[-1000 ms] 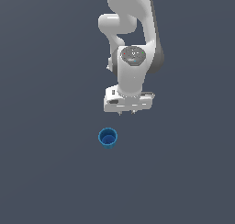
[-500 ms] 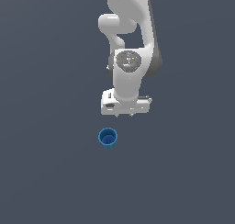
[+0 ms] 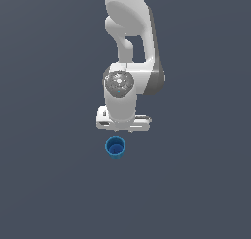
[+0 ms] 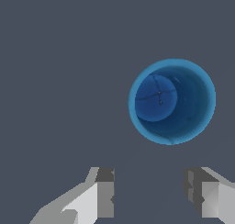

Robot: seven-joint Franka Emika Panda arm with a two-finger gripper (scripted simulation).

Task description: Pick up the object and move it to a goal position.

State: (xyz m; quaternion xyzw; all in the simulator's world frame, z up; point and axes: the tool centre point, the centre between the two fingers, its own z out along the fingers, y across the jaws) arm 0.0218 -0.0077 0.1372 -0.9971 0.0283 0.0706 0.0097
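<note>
A small bright blue round cup point(image 3: 115, 147) stands upright on the dark grey floor, its hollow facing up. The white arm's gripper point(image 3: 122, 130) hangs just behind and above it in the exterior view, its fingers hidden under the hand. In the wrist view the cup point(image 4: 172, 101) lies ahead of the gripper point(image 4: 149, 193) and a little to one side. The two fingertips point(image 4: 104, 191) stand apart with nothing between them. The gripper is open and does not touch the cup.
A flat dark grey floor point(image 3: 49, 184) fills both views. Nothing else shows on it. No goal marker is visible.
The arm has lowered and moved toward the cup, and the hand has turned; the gripper now sits close above and behind it. The cup has not moved.
</note>
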